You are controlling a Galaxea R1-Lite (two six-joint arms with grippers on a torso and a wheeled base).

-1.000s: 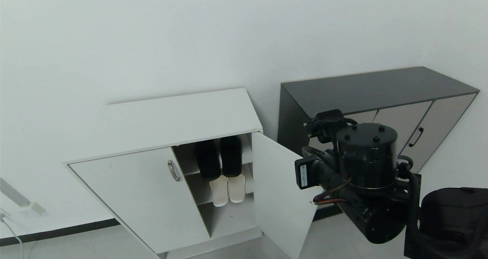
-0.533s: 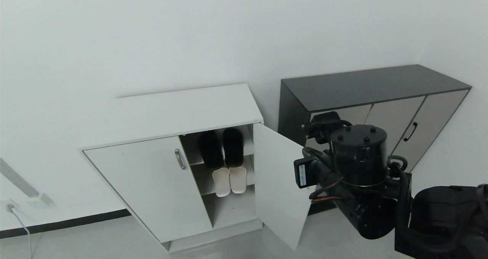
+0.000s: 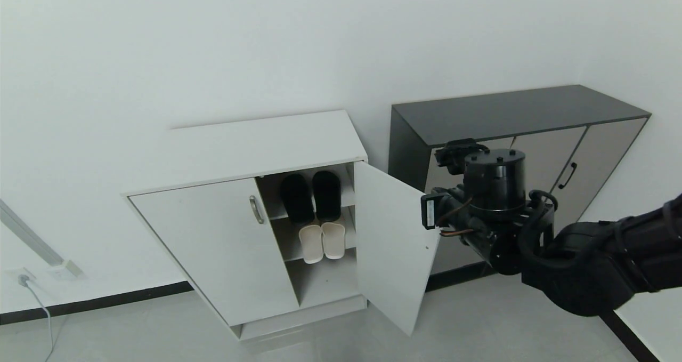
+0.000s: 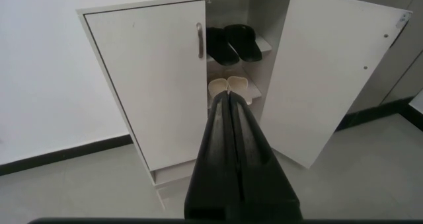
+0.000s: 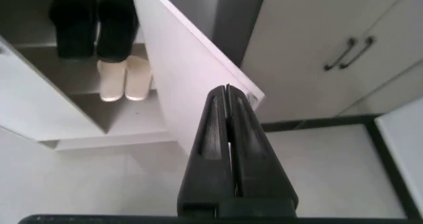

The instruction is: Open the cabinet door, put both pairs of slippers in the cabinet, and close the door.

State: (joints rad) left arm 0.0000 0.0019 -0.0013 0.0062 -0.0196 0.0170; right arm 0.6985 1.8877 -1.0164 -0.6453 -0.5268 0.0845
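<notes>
Standing open with black slippers [image 3: 325, 194] and white slippers [image 3: 310, 243] shelved inside, the cabinet door [image 3: 394, 244] is flanked by the right end effector [image 5: 227, 92], closed and empty, presumably for pushing; the left end effector [image 4: 229, 97] is likewise closed.

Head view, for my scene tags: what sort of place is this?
Probably an entryway or test room: white cabinet holding black slippers and white slippers, dark cabinet beside it, plain wall.
</notes>
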